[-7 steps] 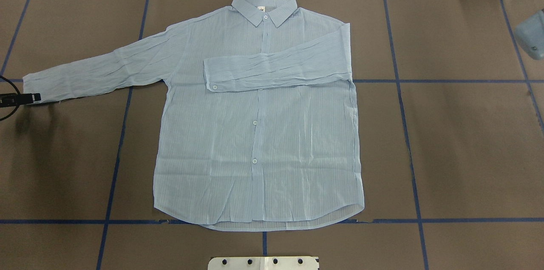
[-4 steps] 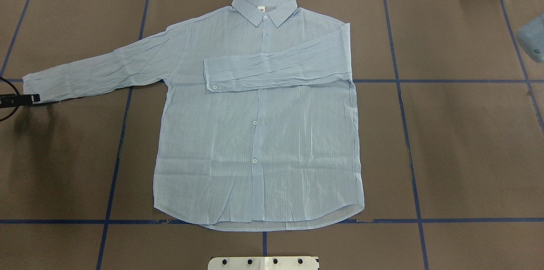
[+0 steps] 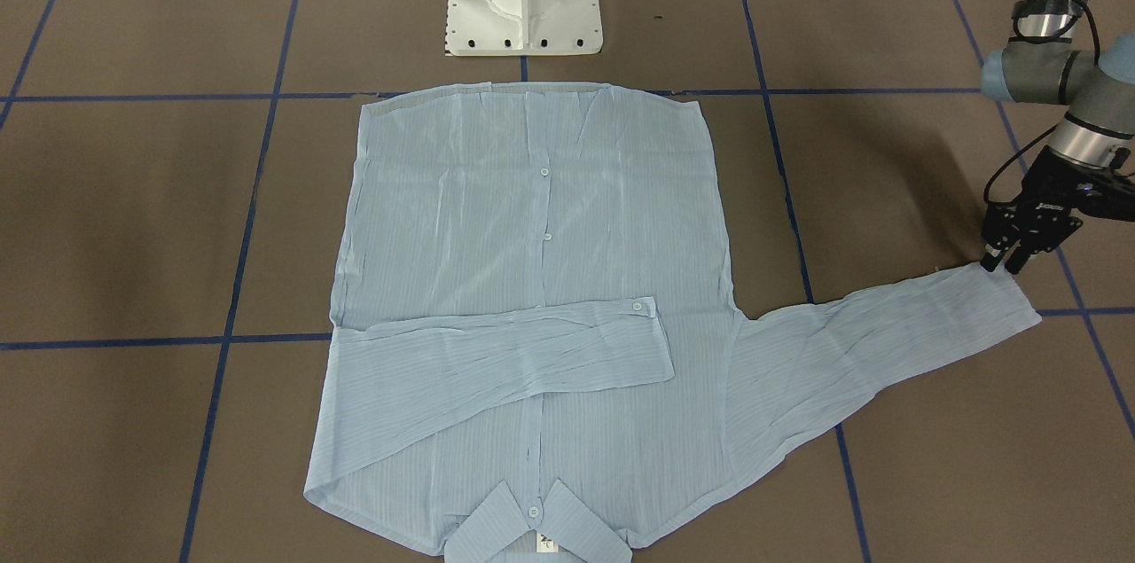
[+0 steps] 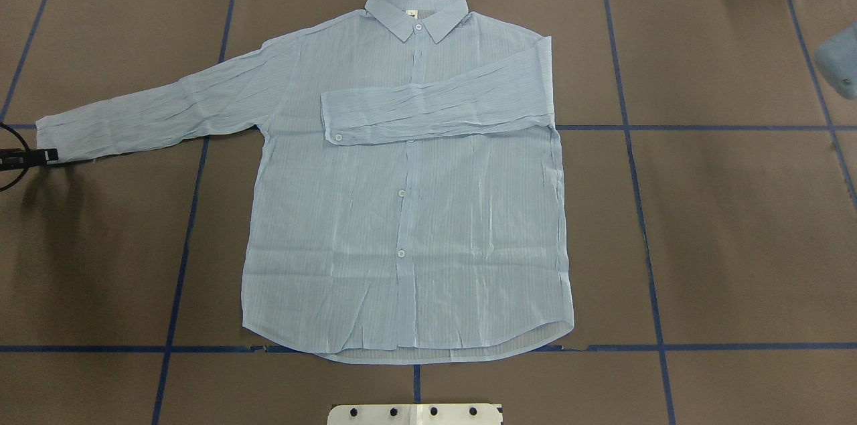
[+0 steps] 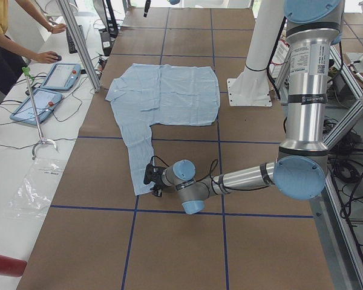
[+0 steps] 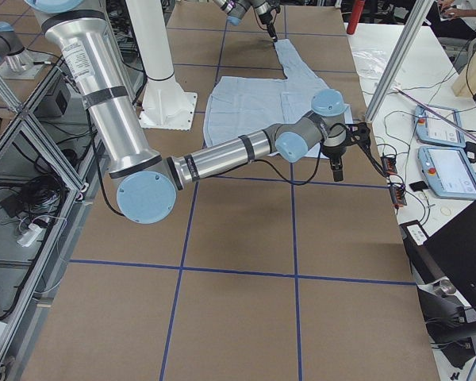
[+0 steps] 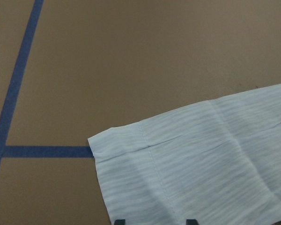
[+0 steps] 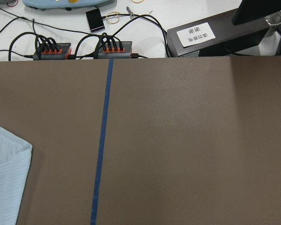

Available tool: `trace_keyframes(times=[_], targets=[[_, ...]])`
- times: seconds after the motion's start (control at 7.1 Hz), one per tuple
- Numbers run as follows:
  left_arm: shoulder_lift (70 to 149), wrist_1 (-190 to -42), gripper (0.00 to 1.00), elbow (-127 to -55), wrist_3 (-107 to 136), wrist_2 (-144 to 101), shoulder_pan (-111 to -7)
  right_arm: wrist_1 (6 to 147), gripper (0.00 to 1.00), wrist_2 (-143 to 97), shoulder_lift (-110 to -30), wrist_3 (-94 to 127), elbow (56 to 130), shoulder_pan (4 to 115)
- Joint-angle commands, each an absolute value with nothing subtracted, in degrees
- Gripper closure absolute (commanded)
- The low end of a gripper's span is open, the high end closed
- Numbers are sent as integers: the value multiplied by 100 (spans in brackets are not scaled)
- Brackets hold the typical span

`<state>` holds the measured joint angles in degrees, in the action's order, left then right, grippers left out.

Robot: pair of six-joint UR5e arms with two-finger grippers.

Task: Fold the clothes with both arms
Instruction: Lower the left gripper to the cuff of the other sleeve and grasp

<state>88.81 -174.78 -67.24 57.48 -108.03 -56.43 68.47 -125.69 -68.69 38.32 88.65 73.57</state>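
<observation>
Position: the shirt [image 4: 408,211] lies flat, front up, mid-counter [image 4: 736,211], collar away from the robot. One sleeve [image 4: 435,110] is already folded across the chest. The other sleeve [image 4: 154,114] is stretched out towards the robot's left.

Left fingers [image 3: 1016,260]: low at the cuff [image 7: 131,154], moderately parted, straddling its edge and holding nothing.

Right fingers [image 6: 337,168]: raised near the far counter edge, well clear of the shirt; wide open.

Hazards:
- The left fingers sit at the cuff's very edge, so a closure here could catch one layer only, or slip off.
- The fabric is thin, so a low carry would likely drag the sleeve, skew the body and disturb the folded sleeve.

Change: the left fingers have partly closed at the cuff over the last second; the shirt is unmoved
</observation>
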Motion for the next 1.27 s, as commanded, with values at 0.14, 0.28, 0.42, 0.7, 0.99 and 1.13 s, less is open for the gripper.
trace_keyframes(times=[0.14,0.28,0.42,0.7,0.99,1.13], targets=[[8868,-17481,69,-6724,5748,-10802,-5643,6847,0,-12586,-6873,3841,8886,7356],[8859,-17490,74,-6724,5748,-10802,-5643,6847,0,-12586,-6917,3841,8938,7356],[8851,-17490,92,-6724,5748,-10810,-5643,6847,0,-12586,-6934,3841,8956,7356],[8851,-17490,100,-6741,5739,-10845,-5643,6847,0,-12586,-6935,3876,8965,7356],[8929,-17482,100,-7195,5704,-10881,-5669,6847,0,-12595,-6935,3902,8965,7356],[9017,-17464,100,-7520,5226,-10863,-5695,6847,0,-12595,-6935,3911,8974,7356]])
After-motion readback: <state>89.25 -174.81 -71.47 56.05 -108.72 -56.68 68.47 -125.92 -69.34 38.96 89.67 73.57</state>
